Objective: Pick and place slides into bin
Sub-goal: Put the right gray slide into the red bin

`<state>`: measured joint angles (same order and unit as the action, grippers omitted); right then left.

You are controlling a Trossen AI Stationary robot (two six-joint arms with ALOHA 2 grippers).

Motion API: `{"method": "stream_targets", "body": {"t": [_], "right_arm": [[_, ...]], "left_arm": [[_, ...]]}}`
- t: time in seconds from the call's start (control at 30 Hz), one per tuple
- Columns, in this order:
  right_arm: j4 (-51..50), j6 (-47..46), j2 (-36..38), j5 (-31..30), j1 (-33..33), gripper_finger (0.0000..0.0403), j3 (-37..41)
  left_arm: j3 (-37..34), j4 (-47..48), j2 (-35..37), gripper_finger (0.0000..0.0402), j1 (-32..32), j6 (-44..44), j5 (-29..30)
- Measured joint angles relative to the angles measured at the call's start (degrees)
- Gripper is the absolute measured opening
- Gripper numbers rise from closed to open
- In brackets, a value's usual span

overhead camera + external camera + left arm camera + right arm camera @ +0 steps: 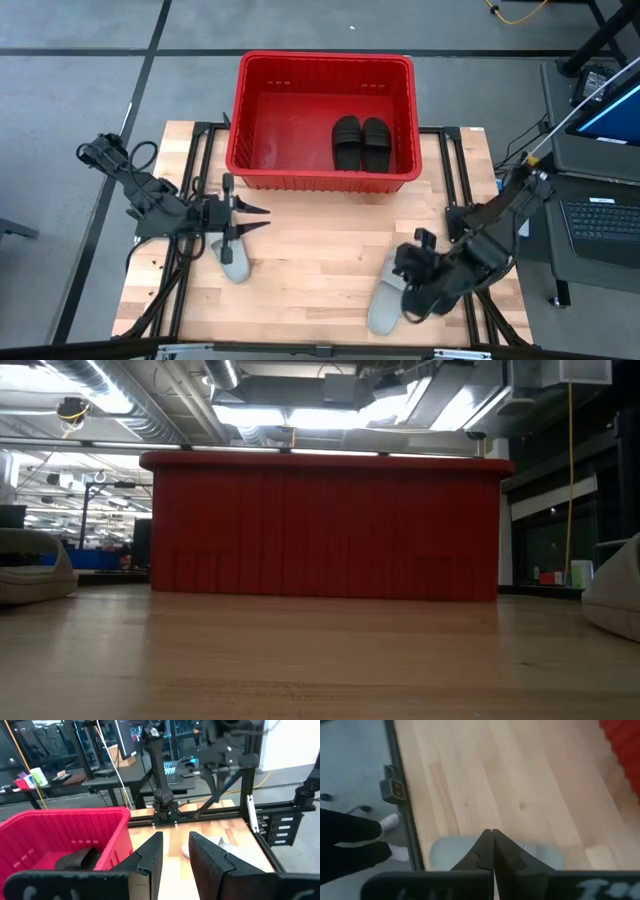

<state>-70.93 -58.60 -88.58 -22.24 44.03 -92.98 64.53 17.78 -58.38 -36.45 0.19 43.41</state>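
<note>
L gripper (258, 218) hovering w/ fingers apart, empty, above grey slide (233, 262). R gripper (402, 262) pressed shut, empty, sitting over 2nd grey slide (385, 303). Black slides (360, 142) lying in red bin (322, 68).

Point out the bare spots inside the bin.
The red bin is bare across its left half and middle. Its right side is crowded: two black slides lie side by side there, leaving only a narrow strip by the right wall.
</note>
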Motion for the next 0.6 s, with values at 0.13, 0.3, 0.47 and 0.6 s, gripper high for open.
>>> {"method": "stream_targets", "body": {"t": [0.13,0.3,0.47,0.6], "right_arm": [[-7.76,-4.22,-8.02,5.08,0.07,0.0003,-8.31],[-16.12,-12.09,-14.49,11.13,1.23,0.0003,-14.53],[-17.22,-18.84,-17.15,7.90,4.57,0.0006,-15.12],[-17.65,-26.40,-18.58,3.05,6.96,0.0006,-15.08]], "left_arm": [[0.02,0.73,1.61,0.0088,0.00,-0.27,-0.66],[0.02,3.94,2.90,0.0088,0.00,-0.41,-4.40],[0.02,7.41,2.98,0.0088,0.00,-0.44,-4.54],[0.02,7.77,2.97,0.0088,0.00,-0.44,-4.56]]}}
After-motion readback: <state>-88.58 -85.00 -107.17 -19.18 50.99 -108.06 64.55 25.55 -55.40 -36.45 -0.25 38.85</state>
